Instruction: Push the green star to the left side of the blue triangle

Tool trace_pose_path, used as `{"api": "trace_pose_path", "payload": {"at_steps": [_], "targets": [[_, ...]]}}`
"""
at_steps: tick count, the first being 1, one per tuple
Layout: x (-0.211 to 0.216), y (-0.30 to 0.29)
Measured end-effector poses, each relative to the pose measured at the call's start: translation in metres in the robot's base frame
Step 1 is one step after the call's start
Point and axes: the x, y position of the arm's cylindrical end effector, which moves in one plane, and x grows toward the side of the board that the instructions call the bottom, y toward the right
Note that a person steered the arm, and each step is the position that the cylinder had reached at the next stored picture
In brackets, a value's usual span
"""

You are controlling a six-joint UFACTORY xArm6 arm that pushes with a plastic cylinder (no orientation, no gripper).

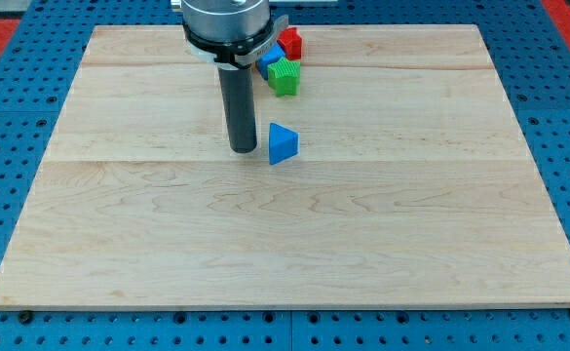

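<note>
surface (294, 244): wooden board | landmark: blue triangle (282, 143), near centre, toward view's top | my tip (243, 149): just left of it | green star (285, 77): above it | blue block (270, 60), red block (289, 43): beyond, clustered touching
</note>
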Motion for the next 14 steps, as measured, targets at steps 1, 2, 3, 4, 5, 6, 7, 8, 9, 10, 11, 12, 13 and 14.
{"api": "trace_pose_path", "payload": {"at_steps": [1,2,3,4,5,6,7,8,9,10,11,12,13,14], "targets": [[-0.002,0.001],[-0.011,0.016],[-0.013,0.016],[-0.018,0.016],[-0.019,0.016],[-0.019,0.016],[-0.022,0.027],[-0.041,0.047],[-0.057,0.067],[-0.075,0.108],[-0.116,0.144],[-0.175,0.154],[-0.209,0.117],[-0.213,0.117]]}}
